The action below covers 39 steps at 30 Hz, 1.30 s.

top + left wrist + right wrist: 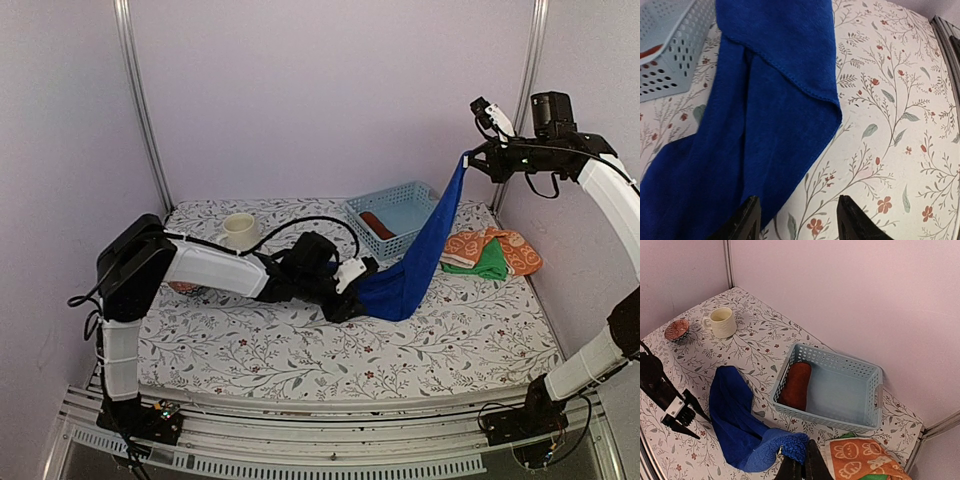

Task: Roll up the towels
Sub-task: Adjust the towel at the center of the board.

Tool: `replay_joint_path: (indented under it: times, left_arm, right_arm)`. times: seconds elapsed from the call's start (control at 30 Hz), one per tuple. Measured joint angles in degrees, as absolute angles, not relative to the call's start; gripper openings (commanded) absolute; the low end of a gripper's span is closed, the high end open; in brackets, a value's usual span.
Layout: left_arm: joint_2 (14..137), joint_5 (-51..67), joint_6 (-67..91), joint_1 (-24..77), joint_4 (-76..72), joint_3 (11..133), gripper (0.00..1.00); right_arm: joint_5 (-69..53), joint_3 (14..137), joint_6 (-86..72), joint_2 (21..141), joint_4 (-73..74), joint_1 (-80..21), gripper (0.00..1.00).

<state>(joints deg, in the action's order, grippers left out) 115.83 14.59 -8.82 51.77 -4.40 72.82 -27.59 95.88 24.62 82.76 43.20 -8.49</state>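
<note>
Well, across the flowered table (300,350) the blue towel (415,265) slopes up from its heap to my right gripper (468,160), pinched tight on its corner. My left gripper (797,220) hangs spread over its low end. The basket (815,415) holds a rolled brown towel (796,385); the orange towel (510,250) and green towel (485,265) lie nearby.

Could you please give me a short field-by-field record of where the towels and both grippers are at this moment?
blue towel: hangs from the right gripper, lower end lying on the table
right gripper: shut on a corner of the blue towel, raised high
left gripper: open, low at the blue towel's lower end
brown towel: rolled, inside the basket
orange towel and green towel: piled together, right of the basket
mug: back left
</note>
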Motion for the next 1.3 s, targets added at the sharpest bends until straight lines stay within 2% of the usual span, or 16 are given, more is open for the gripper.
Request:
replay_joint_path:
  times: [0.23,0.47,0.53,0.63,0.8,0.9,1.03,1.3]
  left_arm:
    - [125.93,6.83,-5.76,54.35,-1.3,81.67,0.54]
    - [126.02,-1.26,-4.03,54.22,-1.45,80.62,0.55]
    - [126.02,-3.22,-3.77,54.19,-1.48,79.68,0.52]
    - [125.73,-4.1,-3.27,53.89,-1.91,79.13,0.38]
    - [125.6,-4.16,-3.44,53.3,-0.93,79.18,0.02]
    - [124.44,-4.36,-3.68,53.01,-0.27,78.39,0.0]
    - [116.25,-3.64,-4.49,53.04,1.41,72.27,0.0]
    - [78.89,0.3,-5.19,57.25,5.54,61.93,0.0]
  right_arm:
    - [-28.03,95.09,24.6,82.76,43.16,-8.49,0.05]
    - [-28.4,93.27,24.56,82.76,42.78,-8.49,0.05]
    - [-28.47,93.1,24.51,82.76,42.74,-8.49,0.05]
    - [-28.8,93.01,24.4,82.76,42.57,-8.49,0.05]
    - [-28.95,92.97,24.38,82.76,42.35,-8.49,0.05]
    - [-28.95,92.82,24.4,82.76,42.35,-8.49,0.05]
    - [-28.8,92.12,24.45,82.26,42.5,-8.49,0.04]
    - [-32.75,88.58,27.11,73.8,47.35,-8.47,0.04]
